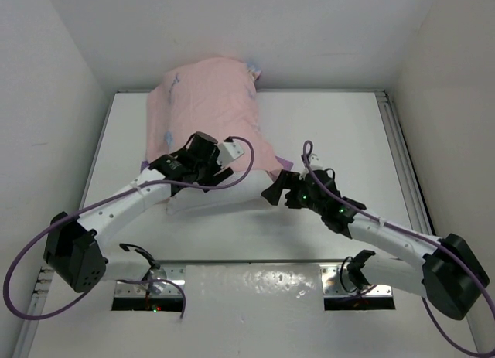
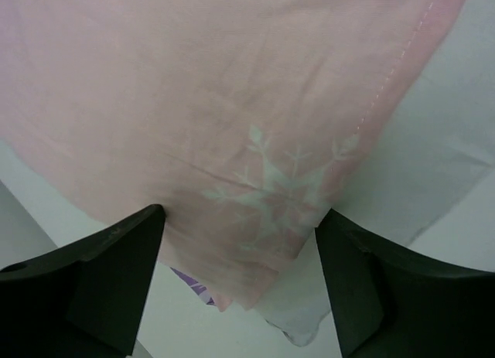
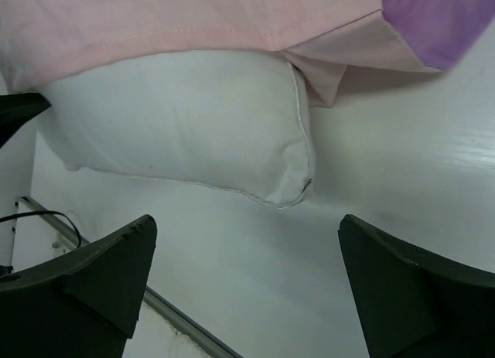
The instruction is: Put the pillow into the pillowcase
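From above, the pillowcase, pale pink side out, lies on the far left part of the table. The white pillow pokes out toward the near edge, with the left gripper over the hem and the right gripper just beside it. In the left wrist view the jaws stand spread above the snowflake-printed hem, pinching nothing. In the right wrist view the jaws are spread wide and empty, facing the pillow's bare corner.

- White desk — matte, filling the middle of the view.
- Plain white walls close it in at 9, 12 and 3 o'clock.
- Metal rail along its 3 o'clock edge.
- Glossy white panel at 6 o'clock — metal plates on either side.
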Controlling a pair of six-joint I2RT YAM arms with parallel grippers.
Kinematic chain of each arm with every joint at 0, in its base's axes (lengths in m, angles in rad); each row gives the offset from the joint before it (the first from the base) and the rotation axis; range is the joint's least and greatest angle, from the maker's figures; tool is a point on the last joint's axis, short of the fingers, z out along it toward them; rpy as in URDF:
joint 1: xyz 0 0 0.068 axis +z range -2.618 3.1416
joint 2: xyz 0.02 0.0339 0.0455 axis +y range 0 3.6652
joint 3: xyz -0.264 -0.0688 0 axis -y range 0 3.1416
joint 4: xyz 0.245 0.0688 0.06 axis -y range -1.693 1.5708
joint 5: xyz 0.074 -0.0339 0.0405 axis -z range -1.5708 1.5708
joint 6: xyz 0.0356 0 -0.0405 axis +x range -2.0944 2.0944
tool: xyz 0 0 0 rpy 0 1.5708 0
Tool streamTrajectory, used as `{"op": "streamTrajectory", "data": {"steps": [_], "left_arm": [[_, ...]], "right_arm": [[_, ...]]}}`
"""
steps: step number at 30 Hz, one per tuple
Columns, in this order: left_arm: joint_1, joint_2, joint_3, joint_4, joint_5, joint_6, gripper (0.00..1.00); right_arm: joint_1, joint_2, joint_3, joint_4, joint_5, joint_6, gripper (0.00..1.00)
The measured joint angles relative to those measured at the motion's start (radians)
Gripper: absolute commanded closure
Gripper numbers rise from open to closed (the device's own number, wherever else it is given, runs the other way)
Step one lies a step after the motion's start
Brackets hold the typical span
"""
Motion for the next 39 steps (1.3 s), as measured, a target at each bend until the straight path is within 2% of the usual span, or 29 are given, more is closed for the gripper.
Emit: {"op": "streamTrajectory", "data": {"steps": [2,5,6,7,8,9,10,14,18,19,21,22,24,25,29,39], "left_arm": [[-0.014,0.0,-0.029,0.037,-0.037,0.001,0.31],[-0.022,0.0,-0.077,0.09,-0.069,0.001,0.48],[-0.026,0.0,-0.085,0.1,-0.072,0.002,0.63],[-0.026,0.0,-0.09,0.109,-0.074,-0.005,0.72],[-0.026,0.0,-0.09,0.116,-0.072,-0.004,0.89],[-0.026,0.0,-0.09,0.122,-0.068,-0.008,0.97],[-0.026,0.0,-0.089,0.125,-0.06,-0.004,1.0],[-0.027,0.017,-0.039,0.078,-0.003,-0.006,1.0],[-0.038,0.028,0.092,-0.033,0.107,0.006,1.0],[-0.041,0.027,0.127,-0.066,0.14,0.017,1.0],[-0.046,0.027,0.18,-0.114,0.184,0.043,1.0],[-0.046,0.027,0.2,-0.134,0.203,0.058,1.0],[-0.046,0.022,0.229,-0.166,0.23,0.083,1.0],[-0.046,0.02,0.241,-0.177,0.245,0.091,1.0],[-0.047,0.021,0.307,-0.229,0.288,0.114,1.0],[-0.047,0.037,0.526,-0.362,0.375,0.166,1.0]], "right_arm": [[0.016,0.008,-0.011,0.033,-0.003,0.018,0.01],[0.035,0.044,-0.03,0.119,-0.012,0.052,0.01],[0.041,0.063,-0.035,0.149,-0.015,0.066,0.01],[0.05,0.087,-0.037,0.182,-0.019,0.076,0.01],[0.06,0.111,-0.04,0.214,-0.02,0.087,0.01],[0.069,0.137,-0.04,0.247,-0.022,0.097,0.01],[0.08,0.174,-0.04,0.295,-0.022,0.112,0.01],[0.094,0.357,-0.038,0.492,-0.008,0.187,0.04],[0.086,0.526,0.014,0.622,-0.006,0.249,0.19],[0.085,0.554,0.044,0.634,-0.008,0.256,0.34],[0.091,0.584,0.101,0.648,-0.009,0.252,0.52],[0.097,0.587,0.127,0.648,-0.002,0.243,0.75],[0.113,0.58,0.16,0.649,0.023,0.219,0.94],[0.123,0.575,0.172,0.649,0.042,0.205,1.0],[0.166,0.547,0.208,0.649,0.148,0.156,1.0],[0.179,0.52,0.33,0.616,0.461,0.098,1.0]]}}
